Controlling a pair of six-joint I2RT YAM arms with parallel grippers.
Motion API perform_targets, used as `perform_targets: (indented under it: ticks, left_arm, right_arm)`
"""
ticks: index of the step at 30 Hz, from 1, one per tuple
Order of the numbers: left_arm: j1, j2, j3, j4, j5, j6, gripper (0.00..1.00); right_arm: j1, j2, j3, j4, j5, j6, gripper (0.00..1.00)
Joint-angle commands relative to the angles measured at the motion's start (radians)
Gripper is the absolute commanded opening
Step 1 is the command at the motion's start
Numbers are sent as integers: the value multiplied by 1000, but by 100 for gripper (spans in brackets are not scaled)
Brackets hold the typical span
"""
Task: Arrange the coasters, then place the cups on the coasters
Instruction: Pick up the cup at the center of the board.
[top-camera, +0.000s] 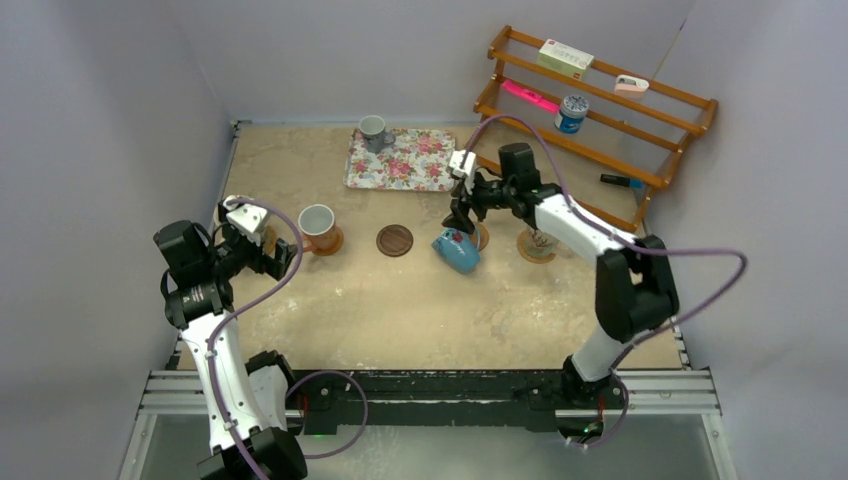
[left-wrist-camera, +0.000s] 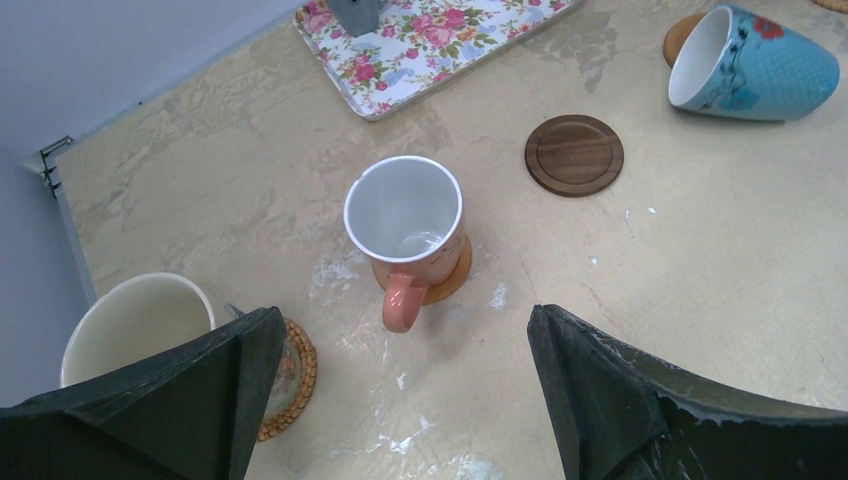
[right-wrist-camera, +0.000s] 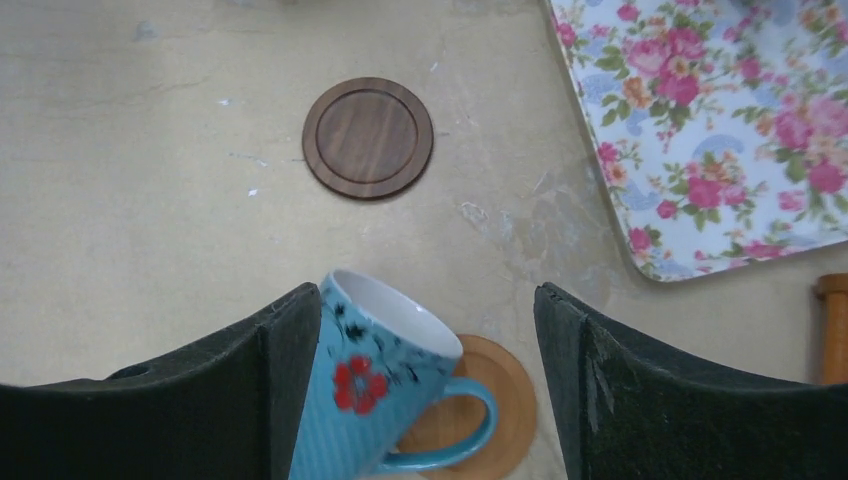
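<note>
A light blue cup (right-wrist-camera: 370, 390) lies tilted on its side, its handle over an orange coaster (right-wrist-camera: 500, 400). My right gripper (right-wrist-camera: 428, 380) is open above it; the left finger is clear of the cup and the right finger stands well apart. In the top view this cup (top-camera: 455, 250) lies just left of its coaster (top-camera: 482, 237). A reddish cup (left-wrist-camera: 405, 215) stands on an orange coaster (left-wrist-camera: 452, 281). A cream cup (left-wrist-camera: 135, 320) sits on a woven coaster (left-wrist-camera: 298, 375), partly hidden by my open left gripper (left-wrist-camera: 405, 400). The dark brown coaster (top-camera: 394, 240) is bare.
A floral tray (top-camera: 400, 160) at the back holds a small grey-blue cup (top-camera: 373, 131). A clear glass cup (top-camera: 537, 243) stands on a coaster to the right. A wooden rack (top-camera: 600, 110) with a blue-and-white tin (top-camera: 572, 113) fills the back right corner. Walls close in on both sides.
</note>
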Motion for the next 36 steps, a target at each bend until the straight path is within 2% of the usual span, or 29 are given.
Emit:
perform_targets:
  ticks: [1,6,12,18,26,36]
  left_arm:
    - [4,-12,3,4,27,33,100]
    - [4,-9,4,0,28,36,100]
    - [4,-10,4,0,31,38,100]
    - [4,-12,4,-3,27,42,100]
    - [4,-10,3,0,30,41,100]
    - [4,-14,0,8,24,34,100]
  right_arm:
    - [9,154,135,-107,44,93,82]
    - [9,137,85,-28,56,138,84]
    - [8,118,49,-38,92,144,85]
    - [9,127,52,-164,87,95,86]
    - [29,31,-49,-318,22,-16,86]
    - [71,-122,-123,-399,-151,-99,86]
